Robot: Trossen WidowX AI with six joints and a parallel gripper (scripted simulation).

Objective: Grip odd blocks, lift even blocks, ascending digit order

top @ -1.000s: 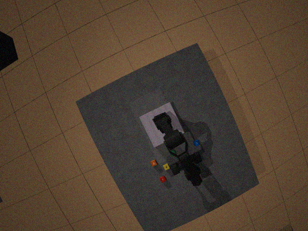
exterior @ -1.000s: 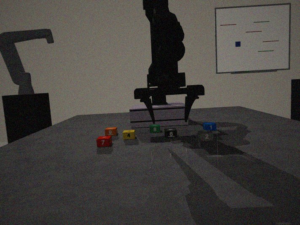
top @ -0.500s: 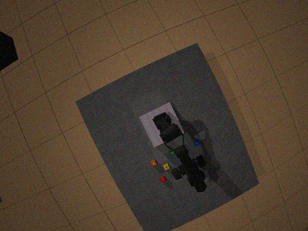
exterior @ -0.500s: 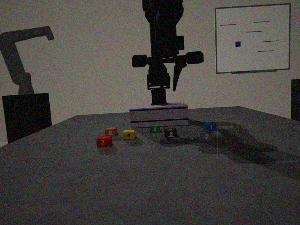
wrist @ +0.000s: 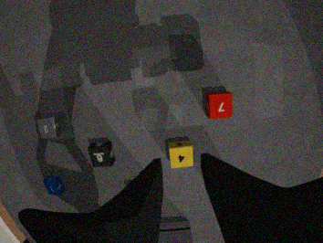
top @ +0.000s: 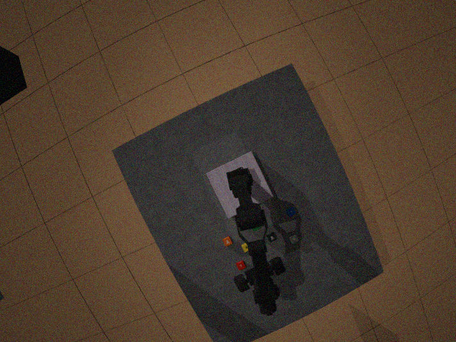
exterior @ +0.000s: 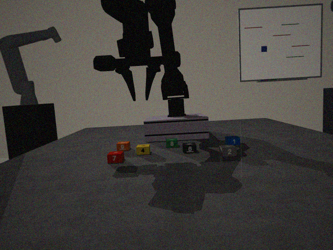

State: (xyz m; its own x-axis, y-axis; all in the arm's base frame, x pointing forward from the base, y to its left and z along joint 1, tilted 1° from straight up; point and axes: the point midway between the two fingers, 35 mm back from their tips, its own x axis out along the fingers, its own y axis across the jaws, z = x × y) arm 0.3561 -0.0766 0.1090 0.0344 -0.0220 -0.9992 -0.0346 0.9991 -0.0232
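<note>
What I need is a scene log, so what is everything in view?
Blocks: seven, in a loose row on the table; blue, grey, black, green, yellow, orange, red.
Table: one, dark grey, centre.
Whiteboard: one, white, back wall.
Cabinet: one, black, beside the table.
Pedestal: one, pale, behind the blocks.
Arms: two, one black, on the pedestal, one grey, on the cabinet.
Gripper: one, black, partly open, empty, above the blocks.

Matt, dull finishes throughout

The grey table top (exterior: 80, 204) looks matt and faintly grainy; the coloured blocks, such as the red block (exterior: 115, 157) and yellow block (exterior: 142, 149), read as smooth matt plastic; the black gripper (exterior: 140, 99) is unreflective; the floor (top: 110, 55) looks like matt tan tile.
</note>
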